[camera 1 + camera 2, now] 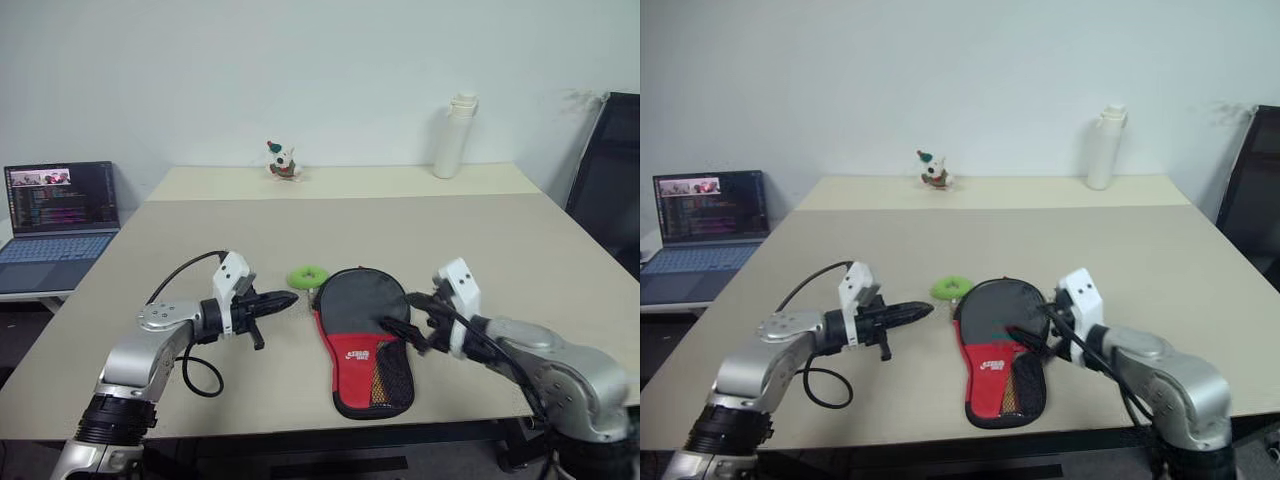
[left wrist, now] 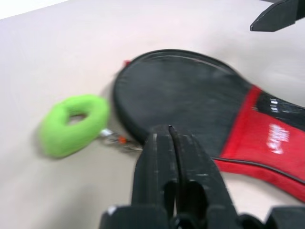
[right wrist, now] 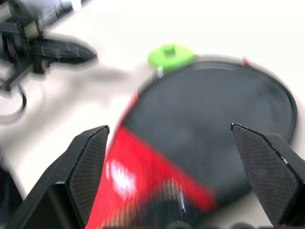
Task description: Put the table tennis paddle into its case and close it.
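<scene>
The case (image 1: 360,330) lies flat on the table (image 1: 480,230) near its front edge, round black part away from me, red part with white logo and mesh pocket toward me. The table tennis paddle is hidden. My left gripper (image 1: 285,299) is shut and empty, its tip pointing right at the case's upper left rim, a short gap away. In the left wrist view its fingers (image 2: 157,157) are pressed together. My right gripper (image 1: 400,318) hovers open over the case's right side, fingers (image 3: 86,162) spread wide with nothing between them. A green foam ring (image 1: 308,276) sits at the case's top edge, joined by a small clip.
An open laptop (image 1: 60,215) stands on a lower surface at the far left. A white bottle (image 1: 455,135) and a small toy figure (image 1: 283,160) stand on the far table. A black chair (image 1: 610,180) is at the right edge.
</scene>
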